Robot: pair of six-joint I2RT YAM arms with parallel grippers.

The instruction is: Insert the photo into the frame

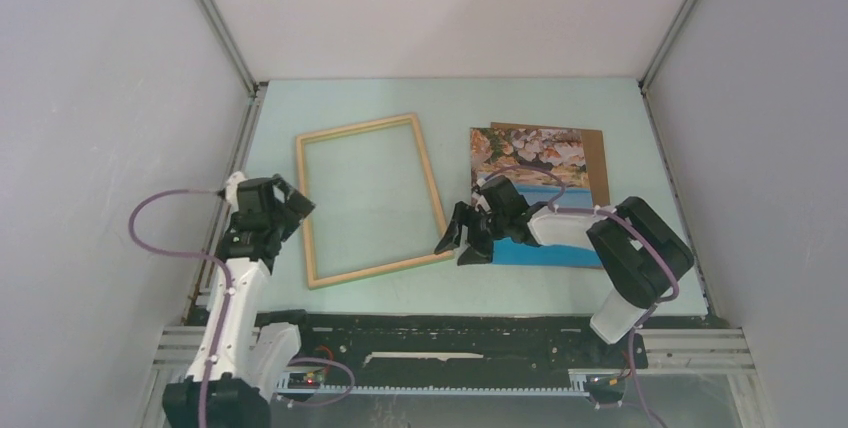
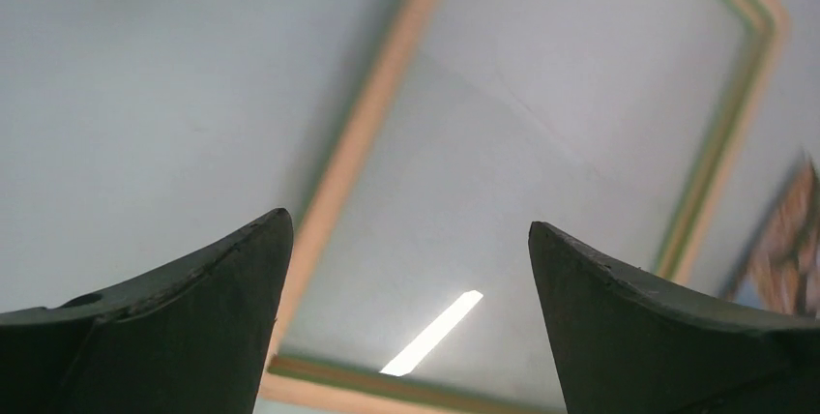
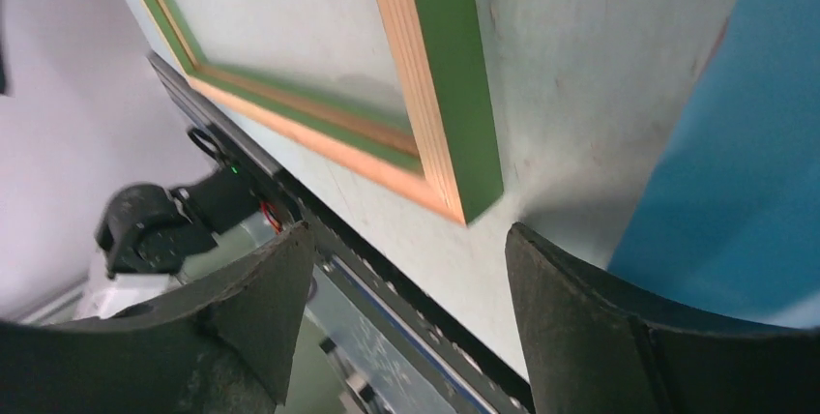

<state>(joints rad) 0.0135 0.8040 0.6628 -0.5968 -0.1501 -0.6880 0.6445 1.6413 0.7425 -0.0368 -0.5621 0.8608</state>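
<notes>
The frame (image 1: 380,270) lies flat left of centre, pale wood face up. To its right the photo (image 1: 530,158), rocks and blue water, lies on a brown board (image 1: 597,163). My left gripper (image 1: 298,210) hovers open over the frame's left rail (image 2: 367,124), holding nothing. My right gripper (image 1: 458,246) is open and low over the table, between the frame's near right corner (image 3: 445,95) and the photo's blue near left part (image 3: 735,162). Nothing sits between its fingers. My right arm covers part of the photo's near edge.
The brown board pokes out along the photo's far and right sides. Grey walls close in the table on the left, right and back. A black rail (image 1: 450,333) runs along the near edge. The left arm's base (image 3: 155,225) shows past my right fingers.
</notes>
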